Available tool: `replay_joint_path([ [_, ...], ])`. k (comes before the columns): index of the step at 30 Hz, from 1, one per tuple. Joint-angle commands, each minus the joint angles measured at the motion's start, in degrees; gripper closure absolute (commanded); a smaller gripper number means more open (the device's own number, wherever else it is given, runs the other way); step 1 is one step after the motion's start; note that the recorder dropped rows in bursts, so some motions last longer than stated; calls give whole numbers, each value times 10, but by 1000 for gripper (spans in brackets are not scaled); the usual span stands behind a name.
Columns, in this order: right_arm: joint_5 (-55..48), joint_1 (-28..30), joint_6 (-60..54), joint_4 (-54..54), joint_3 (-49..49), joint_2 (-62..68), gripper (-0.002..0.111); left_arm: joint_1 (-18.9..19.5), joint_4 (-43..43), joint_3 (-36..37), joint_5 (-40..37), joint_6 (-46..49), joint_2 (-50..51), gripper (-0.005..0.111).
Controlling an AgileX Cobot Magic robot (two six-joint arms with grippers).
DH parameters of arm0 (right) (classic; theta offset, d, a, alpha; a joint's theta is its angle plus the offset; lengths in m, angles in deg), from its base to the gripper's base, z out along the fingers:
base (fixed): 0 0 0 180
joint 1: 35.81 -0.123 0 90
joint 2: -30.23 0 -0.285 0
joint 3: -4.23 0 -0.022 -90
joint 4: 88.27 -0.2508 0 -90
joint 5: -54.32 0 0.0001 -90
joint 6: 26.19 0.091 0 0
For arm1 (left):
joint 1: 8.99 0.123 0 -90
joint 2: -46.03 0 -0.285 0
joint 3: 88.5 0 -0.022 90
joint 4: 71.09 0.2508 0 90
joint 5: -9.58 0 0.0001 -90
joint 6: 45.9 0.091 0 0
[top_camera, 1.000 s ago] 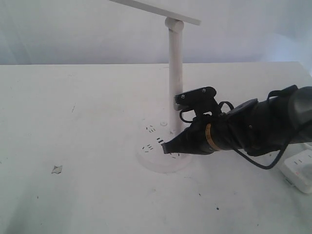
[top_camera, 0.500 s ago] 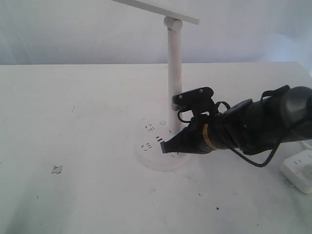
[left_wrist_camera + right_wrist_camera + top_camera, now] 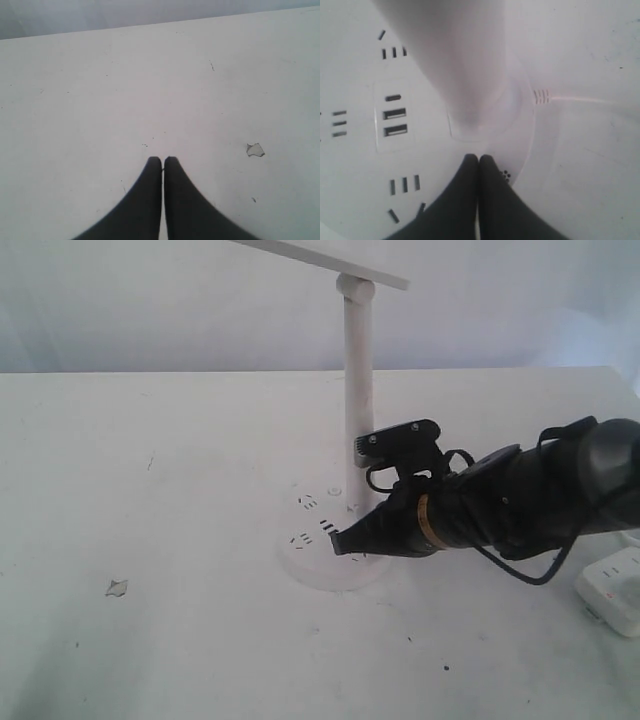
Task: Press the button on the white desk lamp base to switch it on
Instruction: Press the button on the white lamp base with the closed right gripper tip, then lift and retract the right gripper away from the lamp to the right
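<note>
Because a button presumably wants one blunt point, the right gripper is pinched closed and empty, tips at the lamp base on the table, just beside its pole.

The white desk lamp base looks smooth plastic; the scuffed table is matt.

no readable text, labels, brands or numbers on anything
</note>
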Motion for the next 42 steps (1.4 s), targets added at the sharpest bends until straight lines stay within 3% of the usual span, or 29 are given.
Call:
replay_joint_path([
  [1,11,-1,4,-16,35,19,108,0,-4,-2,4,-1,-3,106],
  [10,-2,-1,-3,-13,31,-1,108,0,-4,-2,4,-1,-3,106],
  [22,18,-1,-10,-12,40,-234,108,0,-4,-2,4,-1,-3,106],
  [28,18,-1,-23,-12,108,-342,108,0,-4,-2,4,-1,-3,106],
  [36,40,-1,-20,-25,273,-551,108,0,-4,-2,4,-1,-3,106],
  [39,70,-29,-20,-47,309,-621,108,0,-4,-2,4,-1,-3,106],
  [42,-8,-47,-23,-45,321,-631,108,0,-4,-2,4,-1,-3,106],
])
